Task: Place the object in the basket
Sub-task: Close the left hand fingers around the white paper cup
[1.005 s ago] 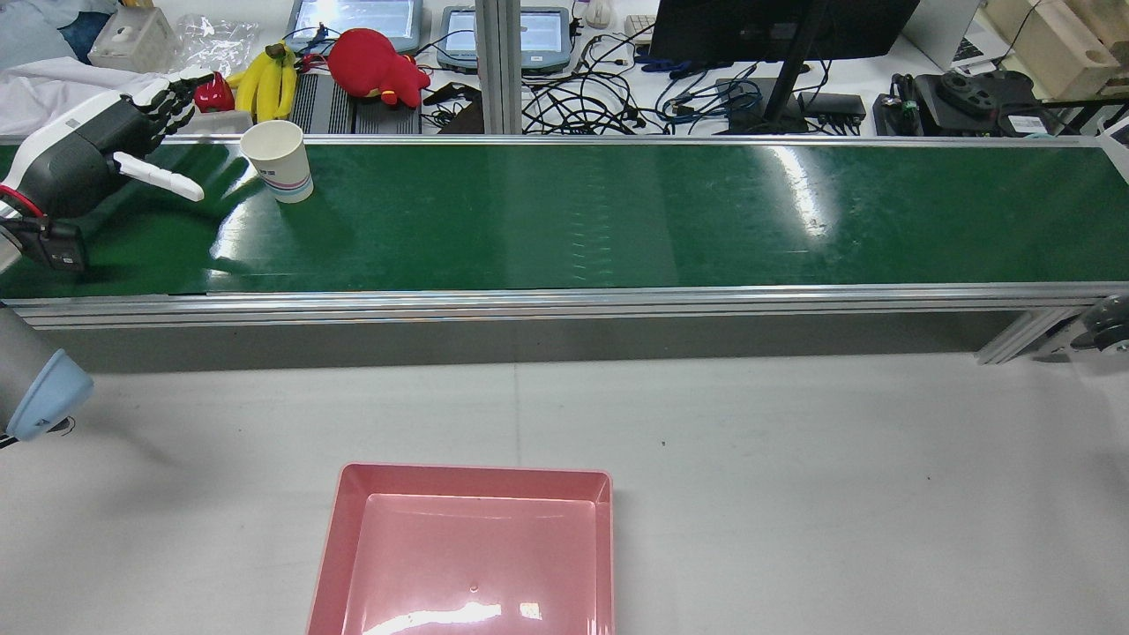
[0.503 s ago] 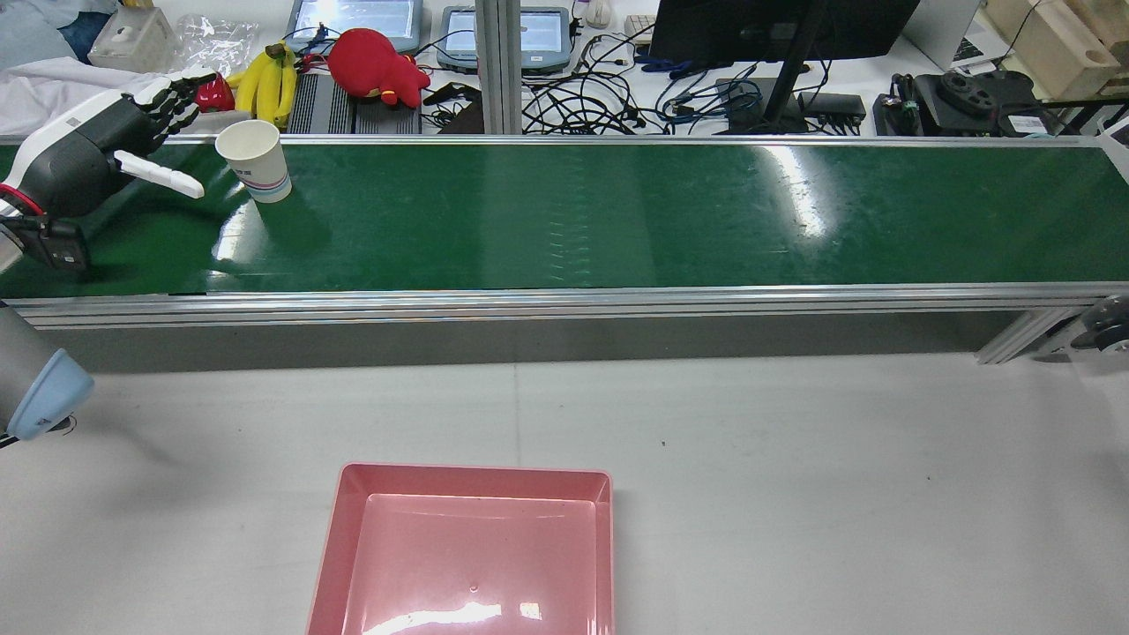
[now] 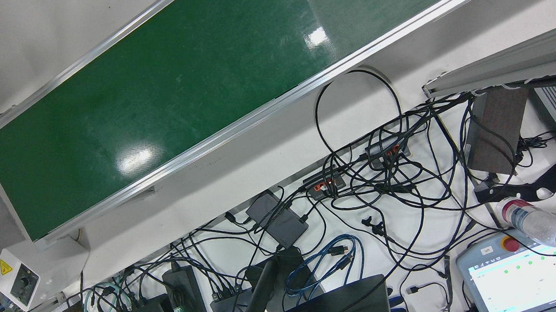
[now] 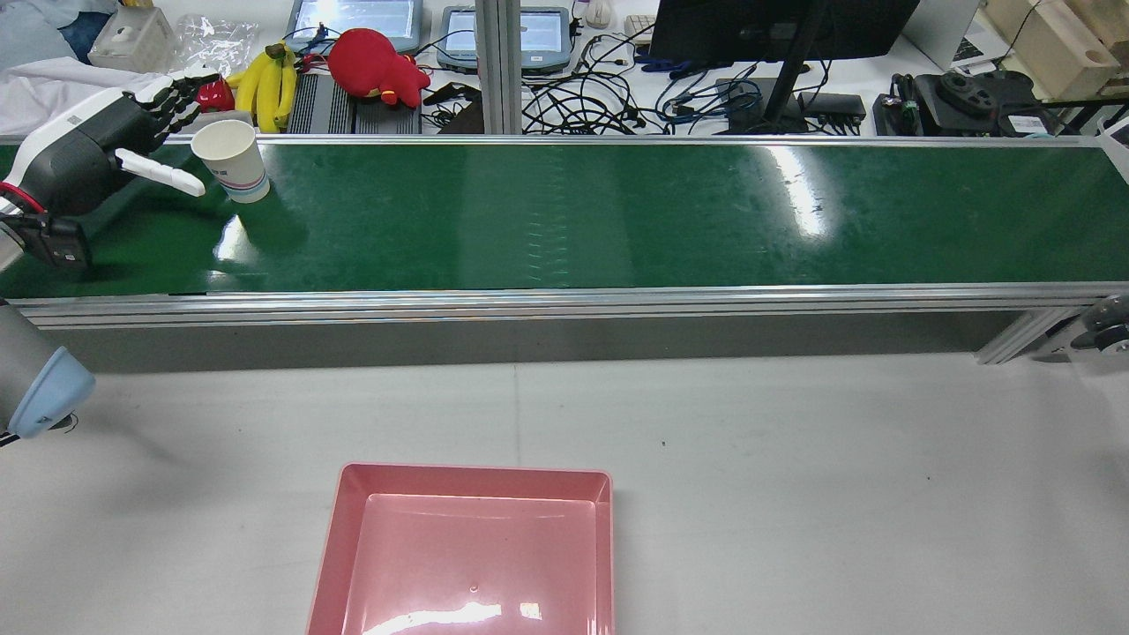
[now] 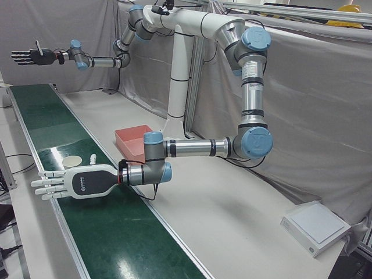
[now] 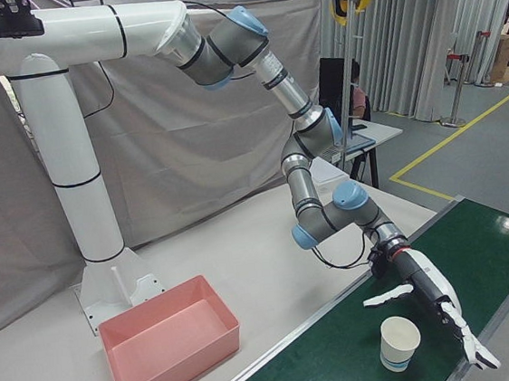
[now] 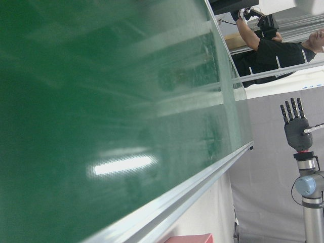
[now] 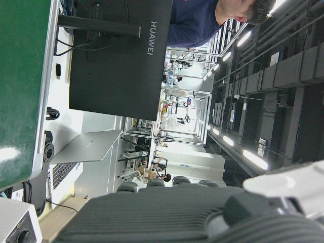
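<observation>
Green conveyor belt (image 4: 617,220), pink basket (image 4: 467,547) empty. Left hand (image 4: 97,154) spread flat, nothing held. Paper cup (image 4: 231,160) stands upright just beside it on the belt. Likely light, thin-walled, crushable: a mid-wall grip is advised, squeezed gently. Right hand (image 5: 26,56) splayed, empty.

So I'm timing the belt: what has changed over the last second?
The paper cup has ridden the green belt leftward in the rear view, closing on the open left robot hand, which has barely shifted. Nothing was grasped or released. The pink basket stayed put.
</observation>
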`<state>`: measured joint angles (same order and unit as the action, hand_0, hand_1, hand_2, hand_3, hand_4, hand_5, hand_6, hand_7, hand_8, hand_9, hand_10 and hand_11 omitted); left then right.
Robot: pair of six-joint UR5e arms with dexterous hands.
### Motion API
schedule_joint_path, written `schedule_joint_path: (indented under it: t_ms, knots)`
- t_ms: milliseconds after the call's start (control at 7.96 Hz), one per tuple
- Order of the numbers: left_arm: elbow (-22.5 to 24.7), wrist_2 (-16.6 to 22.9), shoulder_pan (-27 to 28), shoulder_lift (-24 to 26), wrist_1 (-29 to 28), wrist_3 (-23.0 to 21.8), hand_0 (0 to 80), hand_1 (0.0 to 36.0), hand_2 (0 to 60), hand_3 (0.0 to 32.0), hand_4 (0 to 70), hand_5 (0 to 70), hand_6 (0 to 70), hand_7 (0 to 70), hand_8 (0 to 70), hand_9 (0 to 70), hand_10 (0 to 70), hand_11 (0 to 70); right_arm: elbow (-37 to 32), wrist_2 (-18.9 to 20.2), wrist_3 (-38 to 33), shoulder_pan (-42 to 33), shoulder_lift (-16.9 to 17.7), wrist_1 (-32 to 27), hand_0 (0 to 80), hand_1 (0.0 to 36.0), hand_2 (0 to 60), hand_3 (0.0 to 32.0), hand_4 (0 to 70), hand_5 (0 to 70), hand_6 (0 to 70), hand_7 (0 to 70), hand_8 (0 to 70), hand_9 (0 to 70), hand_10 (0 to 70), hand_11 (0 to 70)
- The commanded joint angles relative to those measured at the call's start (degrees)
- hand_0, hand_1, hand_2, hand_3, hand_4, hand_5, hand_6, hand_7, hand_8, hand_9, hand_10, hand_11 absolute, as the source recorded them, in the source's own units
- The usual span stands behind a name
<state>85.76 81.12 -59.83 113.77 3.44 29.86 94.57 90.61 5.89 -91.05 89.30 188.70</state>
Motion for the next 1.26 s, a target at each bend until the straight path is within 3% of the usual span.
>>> schedule_joint_path:
  t_ms: [0,503,628,754,880,1005,1131]
  knots:
    - [-0.24,0.01,0.15,0.05,0.25,1.16,55.5,12.4,0.0,0.0,3.6,19.9,0.0,0.0,0.0,0.0,2.0,4.9,0.0,0.0,0.0,0.0,0.0,0.0,0.0,0.0,0.0,0.0,0.0,0.0,0.0,0.0,0.0,0.0,0.0,0.0]
    - [-0.59,0.01,0.24,-0.3,0.25,1.25,54.9,11.9,0.0,0.0,2.8,19.7,0.0,0.0,0.0,0.0,2.2,5.1,0.0,0.0,0.0,0.0,0.0,0.0,0.0,0.0,0.0,0.0,0.0,0.0,0.0,0.0,0.0,0.0,0.0,0.0]
    - [-0.68,0.01,0.15,-0.3,0.25,1.25,55.0,11.9,0.0,0.0,3.6,21.9,0.4,0.0,0.0,0.0,2.7,6.0,0.0,0.0,0.0,0.0,0.0,0.0,0.0,0.0,0.0,0.0,0.0,0.0,0.0,0.0,0.0,0.0,0.0,0.0]
    - [-0.59,0.01,0.15,-0.3,0.25,1.25,55.0,11.9,0.0,0.0,5.1,28.4,1.2,0.0,0.0,0.5,4.8,8.8,0.0,0.0,0.0,0.0,0.0,0.0,0.0,0.0,0.0,0.0,0.0,0.0,0.0,0.0,0.0,0.0,0.0,0.0]
    - [-0.59,0.01,0.06,-0.3,0.43,1.25,54.6,12.7,0.0,0.0,8.6,53.5,4.9,6.6,5.5,8.9,11.7,18.7,0.09,0.0,0.0,0.0,0.0,0.0,0.0,0.0,0.0,0.0,0.0,0.0,0.0,0.0,0.0,0.0,0.0,0.0]
    - [-0.59,0.01,-0.03,-0.3,1.04,1.25,55.1,13.3,0.0,0.0,15.2,70.0,11.7,22.5,16.4,25.6,21.2,32.3,0.09,0.0,0.0,0.0,0.0,0.0,0.0,0.0,0.0,0.0,0.0,0.0,0.0,0.0,0.0,0.0,0.0,0.0]
    - [-0.59,-0.08,-0.11,-0.3,1.74,1.25,53.7,13.4,1.1,0.0,22.1,70.0,19.4,38.1,27.3,41.3,29.6,43.8,0.09,0.0,0.0,0.0,0.0,0.0,0.0,0.0,0.0,0.0,0.0,0.0,0.0,0.0,0.0,0.0,0.0,0.0]
